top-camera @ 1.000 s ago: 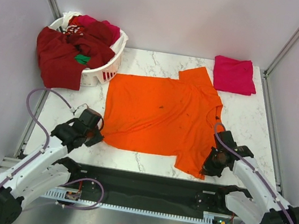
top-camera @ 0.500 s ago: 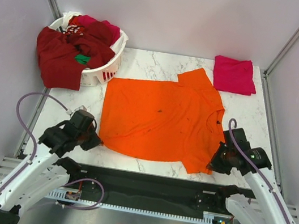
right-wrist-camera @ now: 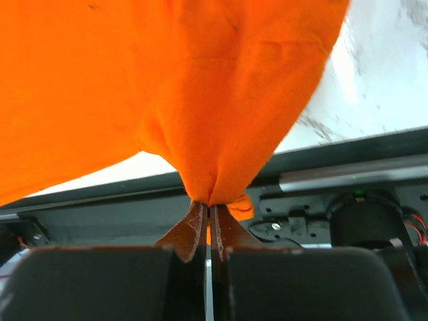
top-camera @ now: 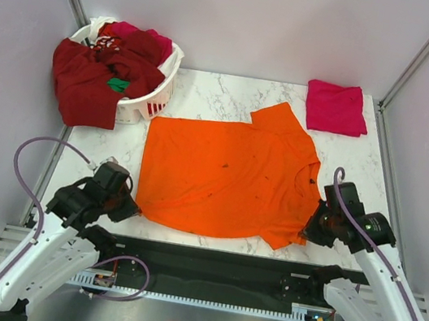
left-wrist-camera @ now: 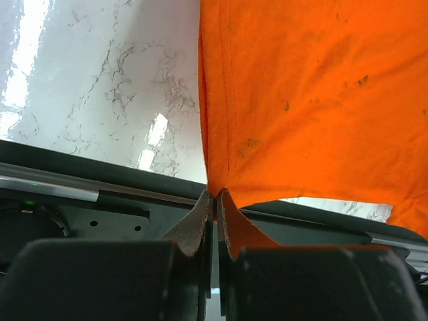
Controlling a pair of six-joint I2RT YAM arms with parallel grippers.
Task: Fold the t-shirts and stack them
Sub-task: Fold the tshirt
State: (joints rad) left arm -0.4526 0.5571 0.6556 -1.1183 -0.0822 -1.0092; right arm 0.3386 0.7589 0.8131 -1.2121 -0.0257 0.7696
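A bright orange t-shirt (top-camera: 224, 175) lies spread flat on the marble table, reaching to the near edge. My left gripper (top-camera: 131, 207) is shut on its near left hem corner (left-wrist-camera: 217, 190). My right gripper (top-camera: 305, 232) is shut on a bunched fold of the orange shirt's right side (right-wrist-camera: 208, 195). A magenta-pink shirt (top-camera: 336, 107) lies folded at the back right. Dark red, crimson and green shirts (top-camera: 106, 68) are heaped in and over the basket at the back left.
A white plastic slotted basket (top-camera: 152, 102) stands at the back left corner. The black base rail (top-camera: 212, 271) runs along the table's near edge, under both grippers. Grey walls and metal posts close in the table on three sides.
The left gripper has pulled back toward the near edge and the right one has lifted, dragging the orange shirt nearer and a little left. Its near hem now lies straighter and the cloth flatter.
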